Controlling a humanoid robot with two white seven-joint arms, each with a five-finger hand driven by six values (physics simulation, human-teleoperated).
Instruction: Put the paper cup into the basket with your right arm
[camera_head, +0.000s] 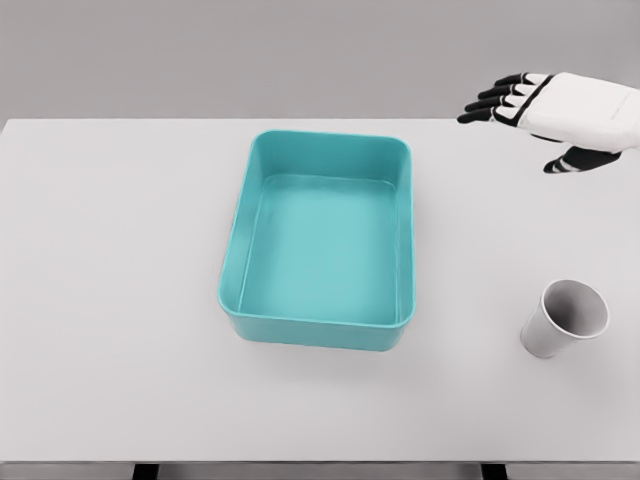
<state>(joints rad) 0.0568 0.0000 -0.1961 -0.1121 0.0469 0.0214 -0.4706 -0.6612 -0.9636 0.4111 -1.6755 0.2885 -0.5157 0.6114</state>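
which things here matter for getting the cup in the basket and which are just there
Part of the job:
paper cup, upright on the table, right of the basket
teal basket, nothing in it
right hand, open, holding nothing

Just there:
white table

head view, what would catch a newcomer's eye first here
The teal basket stands out first: it sits empty near the middle of the pale table. Next is the right hand at the upper right, black fingers spread and holding nothing. Below it, near the right edge, the paper cup stands upright, apart from both hand and basket.
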